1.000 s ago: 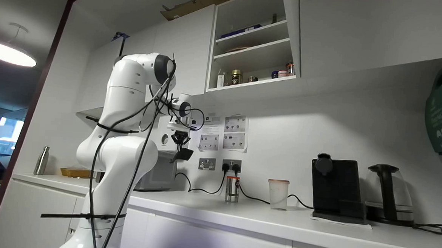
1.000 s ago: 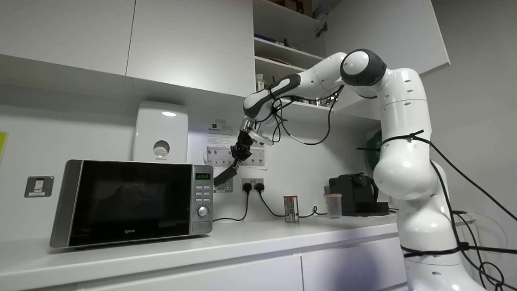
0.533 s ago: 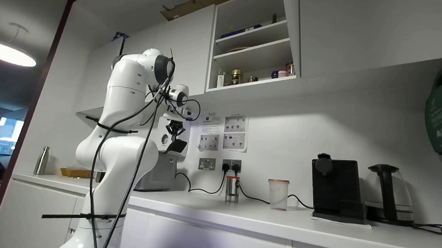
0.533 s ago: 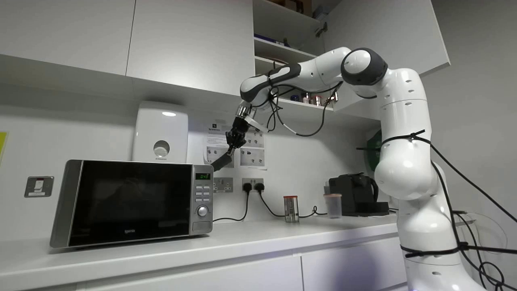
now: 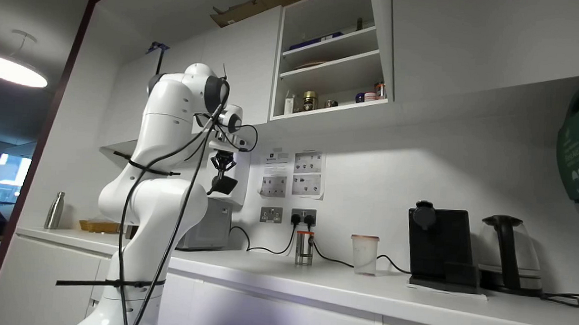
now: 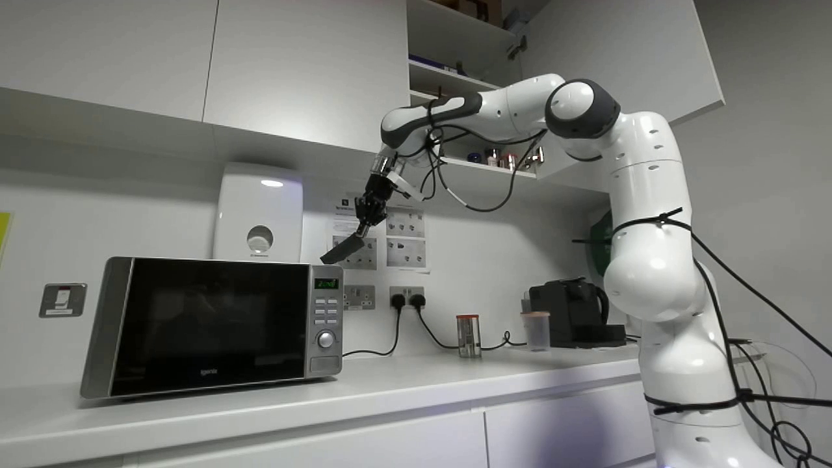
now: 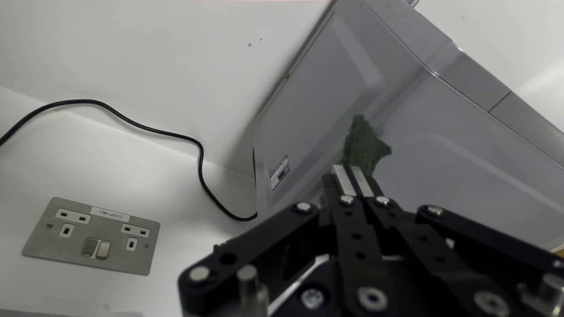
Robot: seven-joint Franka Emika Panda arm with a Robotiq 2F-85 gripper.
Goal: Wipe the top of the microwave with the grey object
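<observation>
White tabletop [image 6: 416,394] is supporting the microwave [image 6: 214,328], left | pincer [image 7: 350,172] is pinching the grey object [image 6: 342,249] aslant near the microwave's right top edge, presumably leaving its face free for wiping | contact unclear

My gripper [image 7: 351,177] looks matt, its fingertips [image 7: 344,180] smooth and metallic; the grey object [image 7: 363,144] looks rough, cloth-like; the microwave [image 6: 211,338] is smooth, its door [image 6: 218,312] glossy.

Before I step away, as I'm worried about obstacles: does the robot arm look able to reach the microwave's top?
Probably yes: in both exterior views the gripper holds the dark grey object just above the microwave, with nothing visibly between.
</observation>
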